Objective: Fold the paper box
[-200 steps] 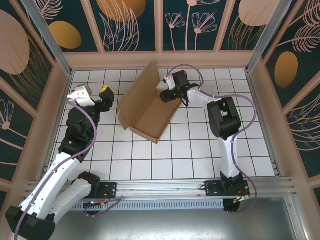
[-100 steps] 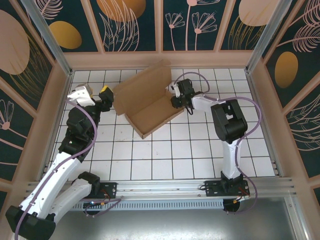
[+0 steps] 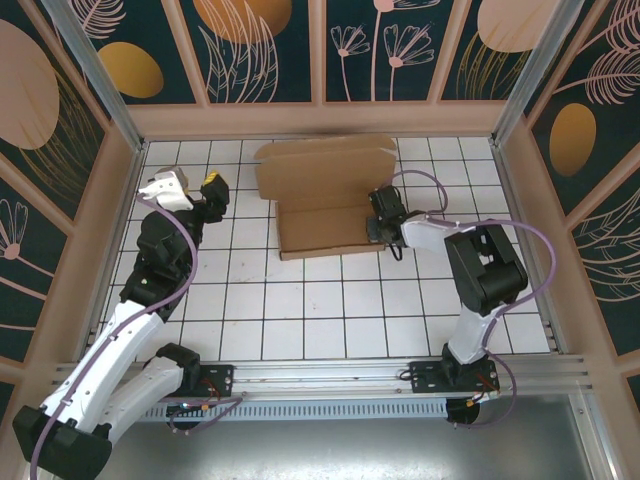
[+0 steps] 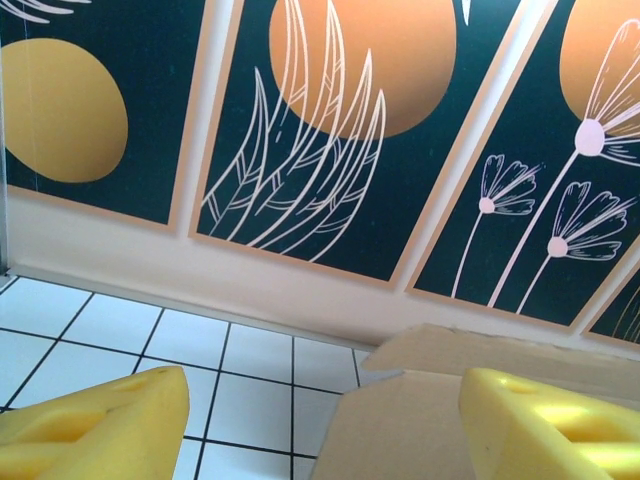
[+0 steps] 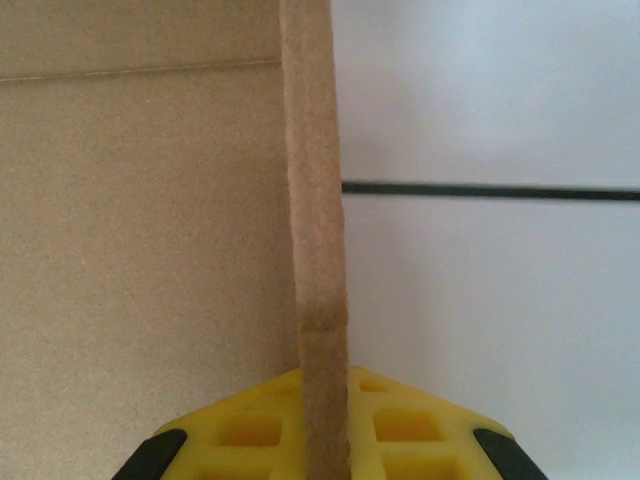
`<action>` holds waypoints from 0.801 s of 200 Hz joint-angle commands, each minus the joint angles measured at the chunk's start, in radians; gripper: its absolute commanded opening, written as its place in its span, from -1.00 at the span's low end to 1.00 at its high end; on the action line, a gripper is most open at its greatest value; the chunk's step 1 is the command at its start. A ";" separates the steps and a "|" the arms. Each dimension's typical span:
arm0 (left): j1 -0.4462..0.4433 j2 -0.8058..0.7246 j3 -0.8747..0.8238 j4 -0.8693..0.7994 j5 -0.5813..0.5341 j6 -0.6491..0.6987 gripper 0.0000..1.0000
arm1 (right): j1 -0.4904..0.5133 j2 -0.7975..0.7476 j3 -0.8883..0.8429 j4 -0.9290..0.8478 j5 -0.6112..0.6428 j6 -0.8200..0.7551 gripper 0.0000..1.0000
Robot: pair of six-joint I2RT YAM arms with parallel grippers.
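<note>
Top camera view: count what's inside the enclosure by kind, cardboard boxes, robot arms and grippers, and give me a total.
paper box: 1
robot arms: 2 (left arm, right arm)
grippers: 2 (left gripper, right gripper)
Total: 5

My right claw (image 3: 379,226) sits low over the tabletop, its yellow pads (image 5: 410,425) pinched on an upright wall of the paper box (image 3: 320,225). Behind the claw the forearm runs back to a sharply bent elbow. My left claw (image 3: 211,190) hangs off the tabletop, yellow fingers (image 4: 95,425) spread wide with nothing gripped between them, and its arm is folded back beneath it.
</note>
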 commanded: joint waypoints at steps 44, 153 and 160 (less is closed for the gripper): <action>-0.005 0.034 -0.014 0.042 0.019 -0.013 0.45 | 0.005 -0.133 -0.110 -0.001 -0.032 0.085 -0.55; -0.004 0.209 -0.114 0.382 0.140 0.025 0.52 | -0.108 -0.486 -0.189 0.575 -0.169 -0.122 0.15; -0.004 0.242 -0.102 0.382 0.100 0.034 0.61 | -0.118 -0.486 -0.211 0.635 -0.205 -0.193 0.14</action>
